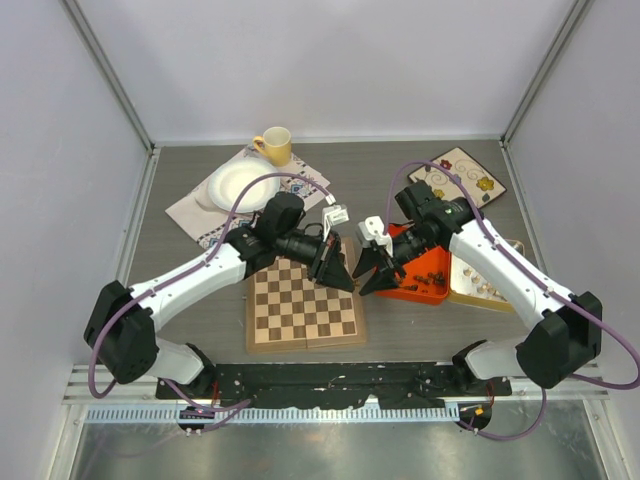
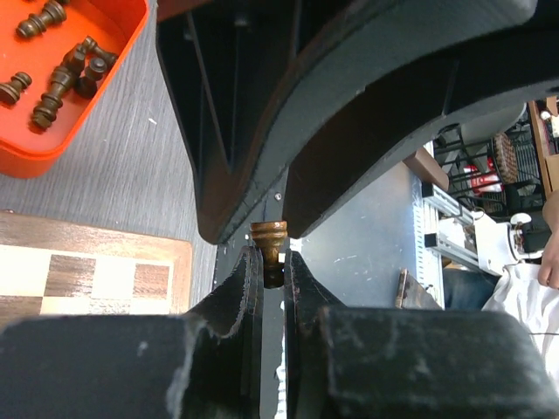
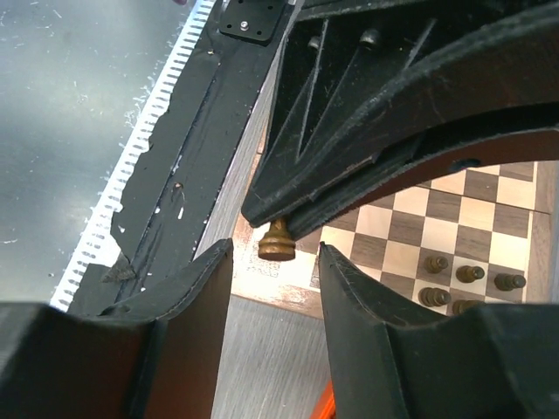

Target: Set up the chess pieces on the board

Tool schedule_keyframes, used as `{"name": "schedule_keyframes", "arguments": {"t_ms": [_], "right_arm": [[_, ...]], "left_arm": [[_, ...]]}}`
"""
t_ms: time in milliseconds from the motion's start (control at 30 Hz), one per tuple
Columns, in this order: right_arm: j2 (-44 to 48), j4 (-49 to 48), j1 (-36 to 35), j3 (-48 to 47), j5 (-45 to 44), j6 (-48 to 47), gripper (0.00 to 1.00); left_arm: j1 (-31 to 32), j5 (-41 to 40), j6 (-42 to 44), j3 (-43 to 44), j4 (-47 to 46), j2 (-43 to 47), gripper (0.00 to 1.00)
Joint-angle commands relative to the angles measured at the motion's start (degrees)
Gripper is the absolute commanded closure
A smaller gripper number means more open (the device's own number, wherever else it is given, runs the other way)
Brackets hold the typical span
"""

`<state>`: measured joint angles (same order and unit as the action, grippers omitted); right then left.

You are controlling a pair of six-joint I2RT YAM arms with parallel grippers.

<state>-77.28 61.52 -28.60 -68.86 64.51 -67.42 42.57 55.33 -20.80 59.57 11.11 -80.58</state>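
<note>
The chessboard (image 1: 305,310) lies in front of the arms. My left gripper (image 1: 345,272) hovers over the board's right edge, shut on a small brown chess piece (image 2: 269,247), gripping its top with the base sticking out. My right gripper (image 1: 365,275) faces it with jaws open, one finger on each side of the piece's base (image 3: 278,243) and not touching it. Several dark pieces stand on the board (image 3: 463,278). More dark pieces lie in the orange tray (image 2: 52,131). Pale pieces lie in a tan tray (image 1: 485,285).
A white plate (image 1: 240,185) on a cloth and a yellow mug (image 1: 275,145) stand at the back left. A floral square plate (image 1: 458,178) is at the back right. The orange tray (image 1: 420,285) sits just right of the board.
</note>
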Motion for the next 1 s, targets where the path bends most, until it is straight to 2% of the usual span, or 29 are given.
{"name": "schedule_keyframes", "arguments": {"t_ms": [0,133,267,367,400,433,500,533,567,600,700,833,867,967], "right_arm": [[0.6,-1.0,-0.9,-1.3,2.0,1.5,0.54],[0.6,-1.3,-1.3,-1.2,1.6,2.5,0.66],[1.0,-1.9,-1.5,-1.2,1.0,3.8,0.90],[1.2,-2.1,-1.5,-1.1,0.5,4.1,0.99],[1.4,-2.3,-1.5,-0.7,0.1,4.5,0.99],[1.6,-3.2,-1.5,-0.4,-0.2,6.1,0.99],[2.3,-5.3,-1.1,0.7,-0.5,9.4,0.99],[2.7,-7.5,-0.4,0.9,-0.5,10.9,0.99],[2.9,-8.6,0.0,1.1,-0.4,14.6,0.99],[3.3,-9.5,0.3,1.0,-0.4,16.3,0.99],[3.5,-13.3,0.7,-0.1,-0.8,24.9,0.99],[3.0,-21.4,0.7,-2.2,1.3,37.8,0.99],[2.8,-22.7,0.7,-3.1,2.0,40.5,0.99],[2.1,-30.5,0.8,-4.1,5.7,52.7,0.99]], "left_arm": [[-0.1,-1.2,-1.4,0.5,-3.6,-0.5,0.99],[-0.1,-2.9,-1.7,0.5,-3.9,-0.6,0.99],[-0.2,-4.4,-1.4,0.5,-3.6,-0.4,0.99],[-0.6,-6.5,-2.6,0.3,-3.2,0.6,0.94],[-1.1,-6.8,-3.2,0.0,-4.2,0.9,0.91],[-1.5,-7.1,-3.9,-0.3,-4.7,2.4,0.76],[-2.7,-8.7,-5.0,-2.3,-6.6,4.7,0.63],[-3.1,-9.7,-5.0,-3.0,-7.6,6.0,0.48],[-3.8,-10.7,-5.0,-4.3,-8.6,9.5,0.42],[-4.0,-11.6,-4.9,-6.8,-10.8,11.4,0.31],[-4.3,-17.7,-4.8,-11.8,-19.6,18.8,0.17],[-4.4,-26.9,-6.9,-25.5,-39.7,26.8,0.07],[-4.3,-28.3,-7.1,-27.8,-47.9,27.8,0.06],[-4.3,-27.5,-3.8,-31.5,-58.1,29.1,0.05]]}}
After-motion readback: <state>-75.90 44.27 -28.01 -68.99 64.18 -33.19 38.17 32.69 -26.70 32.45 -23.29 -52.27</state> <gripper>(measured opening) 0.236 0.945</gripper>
